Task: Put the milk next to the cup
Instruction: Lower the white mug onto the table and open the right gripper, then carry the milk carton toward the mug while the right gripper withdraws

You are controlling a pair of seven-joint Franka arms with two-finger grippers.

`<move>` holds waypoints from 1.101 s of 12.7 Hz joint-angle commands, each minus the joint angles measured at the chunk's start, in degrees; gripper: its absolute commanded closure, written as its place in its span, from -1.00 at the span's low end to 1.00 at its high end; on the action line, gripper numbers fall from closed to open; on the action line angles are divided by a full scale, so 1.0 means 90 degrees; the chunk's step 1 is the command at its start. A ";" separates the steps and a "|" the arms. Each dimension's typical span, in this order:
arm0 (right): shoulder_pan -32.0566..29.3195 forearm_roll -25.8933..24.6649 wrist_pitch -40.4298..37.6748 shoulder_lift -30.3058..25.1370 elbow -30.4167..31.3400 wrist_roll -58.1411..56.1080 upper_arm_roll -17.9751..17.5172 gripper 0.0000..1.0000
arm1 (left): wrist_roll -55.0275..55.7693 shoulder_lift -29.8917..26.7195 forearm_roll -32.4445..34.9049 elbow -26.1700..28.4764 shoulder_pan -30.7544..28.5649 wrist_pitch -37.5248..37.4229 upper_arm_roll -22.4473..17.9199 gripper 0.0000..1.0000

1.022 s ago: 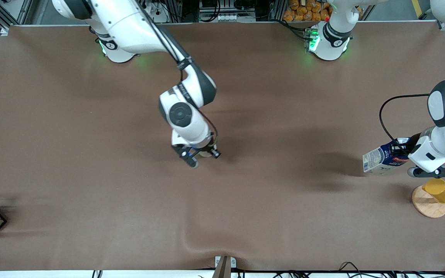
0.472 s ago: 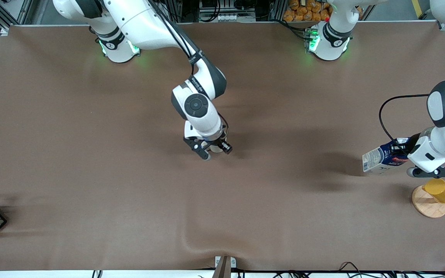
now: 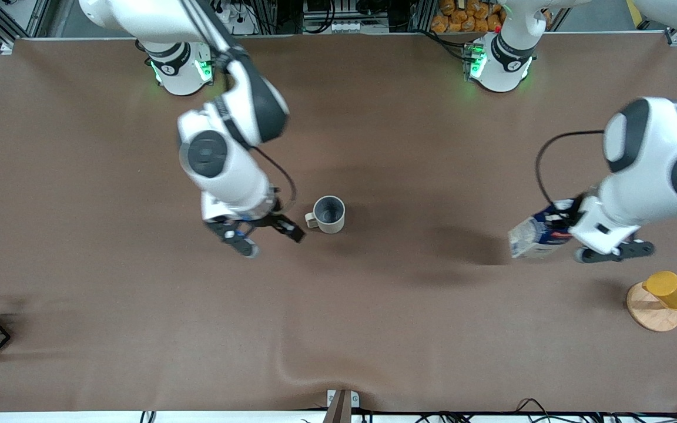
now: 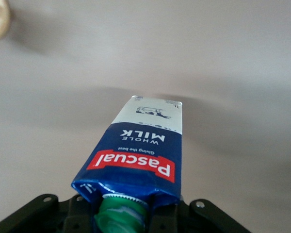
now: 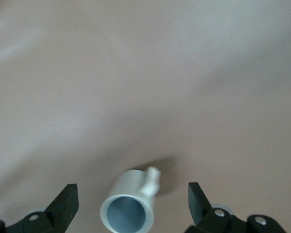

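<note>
Two arms work over a brown table (image 3: 374,329). Near the middle of the front view, the cup (image 3: 329,214) stands upright on the cloth, its small handle pointing toward the right arm's end. The right gripper (image 3: 263,236) hangs just beside the cup, fingers spread wide with nothing between them; its wrist view shows the cup (image 5: 130,206) low in the frame, between the two black fingertips (image 5: 65,204). At the right of the front view, the left gripper (image 3: 573,226) is clamped on the capped top of the milk (image 3: 535,236), which is tilted and lifted above the table, well apart from the cup. Printed label and green cap of the milk (image 4: 145,150) show in the left wrist view.
</note>
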State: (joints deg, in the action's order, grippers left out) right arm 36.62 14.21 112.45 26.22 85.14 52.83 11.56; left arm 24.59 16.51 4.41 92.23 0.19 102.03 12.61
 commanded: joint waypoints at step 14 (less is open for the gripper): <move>-0.3532 -0.1683 -0.2103 -0.3038 0.1653 -0.6447 -0.0083 -1.00 | 0.2375 0.1201 -0.0256 -0.0434 0.2215 -0.0546 0.1783 0.27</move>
State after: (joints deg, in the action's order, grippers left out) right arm 5.71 3.34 93.65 4.20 97.08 -4.83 12.23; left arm 44.43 24.34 2.37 89.86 20.25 98.53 28.85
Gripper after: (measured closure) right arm 0.000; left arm 0.634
